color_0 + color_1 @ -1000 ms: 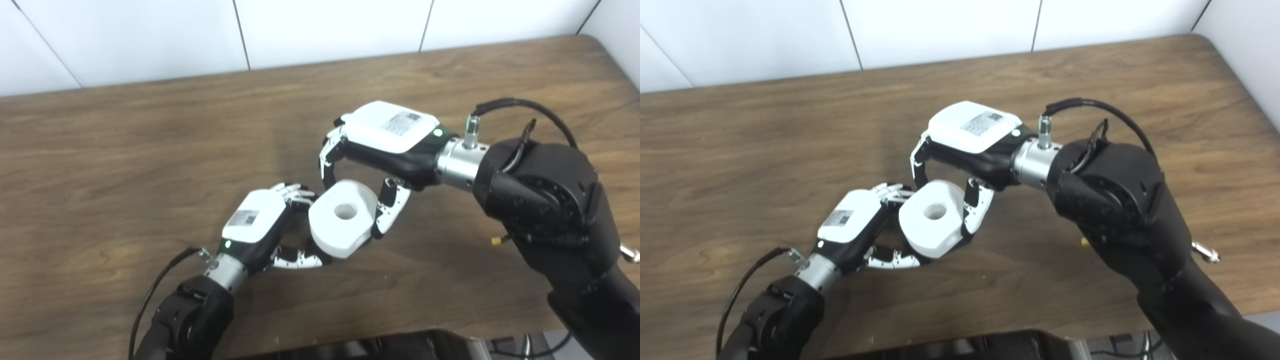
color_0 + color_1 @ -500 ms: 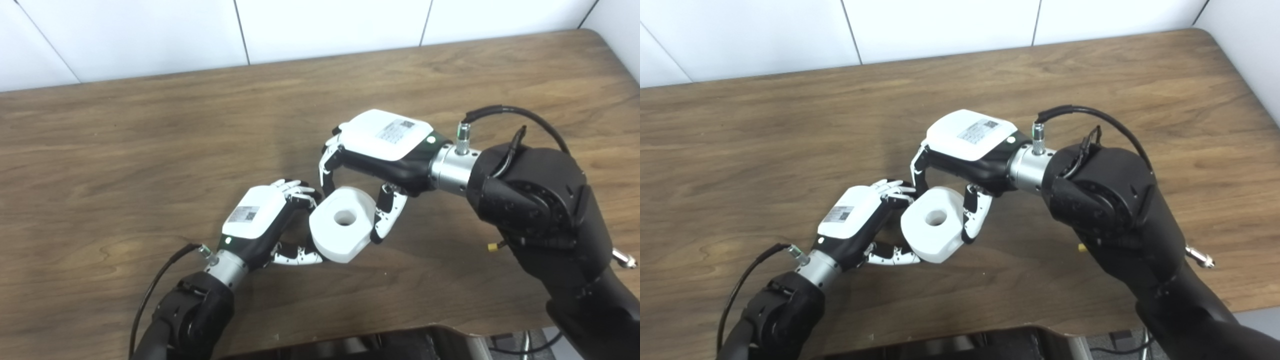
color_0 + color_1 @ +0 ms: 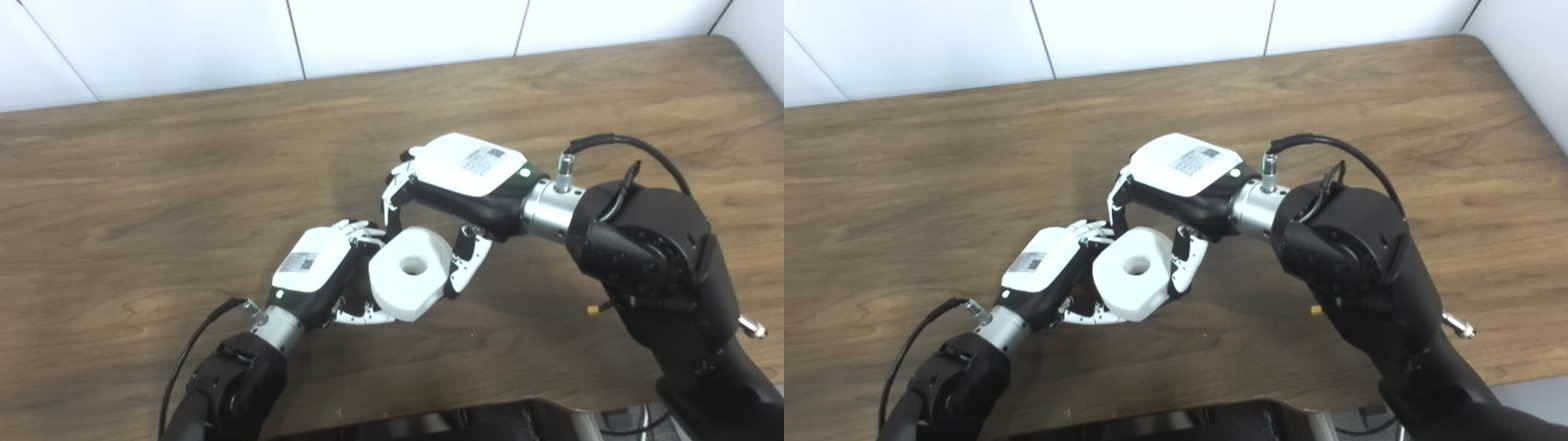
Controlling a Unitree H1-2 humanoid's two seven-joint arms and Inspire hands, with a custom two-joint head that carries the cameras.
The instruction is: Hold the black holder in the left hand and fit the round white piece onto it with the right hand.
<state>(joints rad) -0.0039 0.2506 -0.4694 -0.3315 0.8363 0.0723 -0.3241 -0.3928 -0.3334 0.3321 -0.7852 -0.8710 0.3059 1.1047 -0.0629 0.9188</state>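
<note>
The round white piece [image 3: 407, 274], thick with a hole in its middle, is tilted just above the table between my two hands. My right hand [image 3: 460, 181] reaches in from the right and is shut on it, fingers at its far side and thumb at its right side. My left hand [image 3: 313, 270] lies low at the piece's left edge, its fingers curled and its thumb running under the piece. The black holder is hidden by the white piece and the left fingers; only dark shadow shows inside that grasp.
The wooden table [image 3: 153, 184] stretches to the white wall at the back. Its front edge [image 3: 1213, 398] runs just below my arms. A black cable [image 3: 618, 142] loops over my right wrist, and another [image 3: 190, 352] trails from the left wrist.
The camera tilted a little at first. Since then my right hand has carried the white piece slightly left and down, closer against the left hand, which has stayed in place.
</note>
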